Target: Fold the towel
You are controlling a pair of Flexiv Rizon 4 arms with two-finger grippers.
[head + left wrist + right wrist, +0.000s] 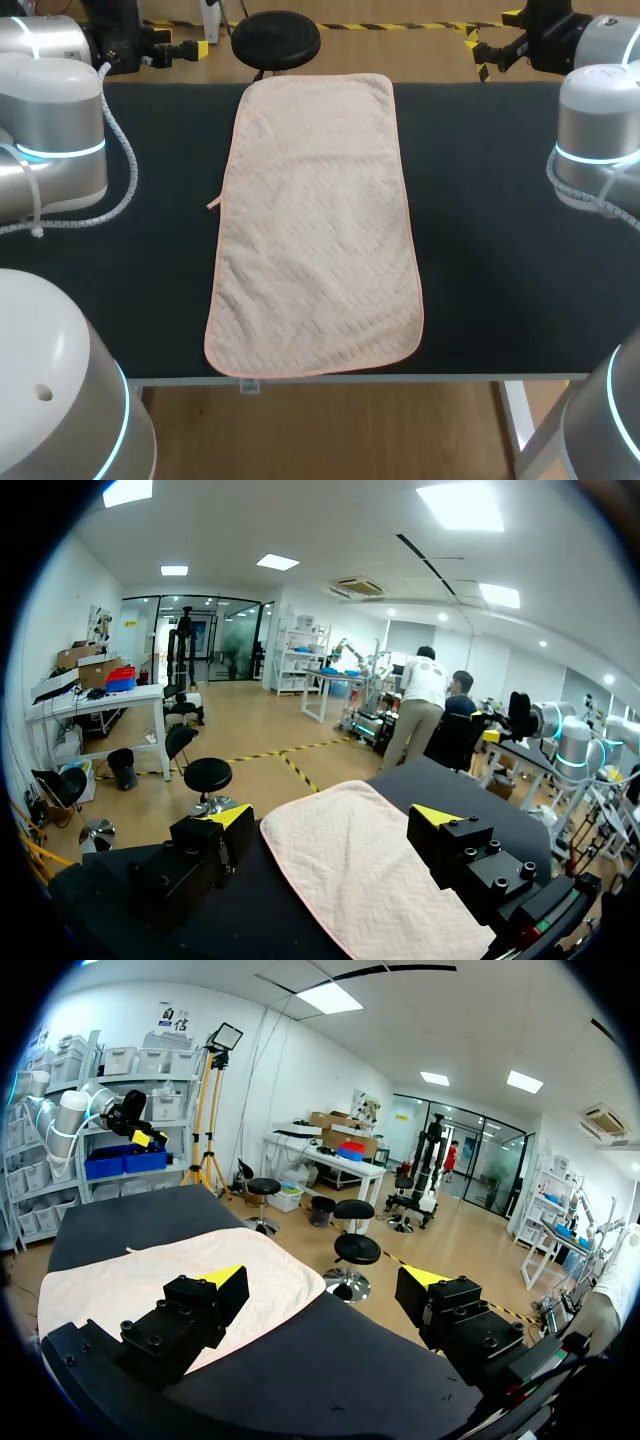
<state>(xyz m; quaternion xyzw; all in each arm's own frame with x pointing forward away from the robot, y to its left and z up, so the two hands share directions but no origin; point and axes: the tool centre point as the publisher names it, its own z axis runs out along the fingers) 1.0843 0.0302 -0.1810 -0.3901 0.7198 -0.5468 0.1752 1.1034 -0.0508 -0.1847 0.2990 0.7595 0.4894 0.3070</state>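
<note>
Your left gripper (334,822) has its fingers spread wide with nothing between them, and your right gripper (325,1288) is spread and empty too. Both hang above the table (500,250), clear of the cloth. The towel (315,230) lies flat and unfolded down the middle of the table, its long side running from the far edge to the near edge. A small loop (213,203) sticks out of its left side.

By the look of it, you have not yet begun the fold, so the step in hand is the approach. Next you probably need each gripper down at a corner of one short end. Pinch only the hem, then carry it evenly over to the opposite end.
</note>
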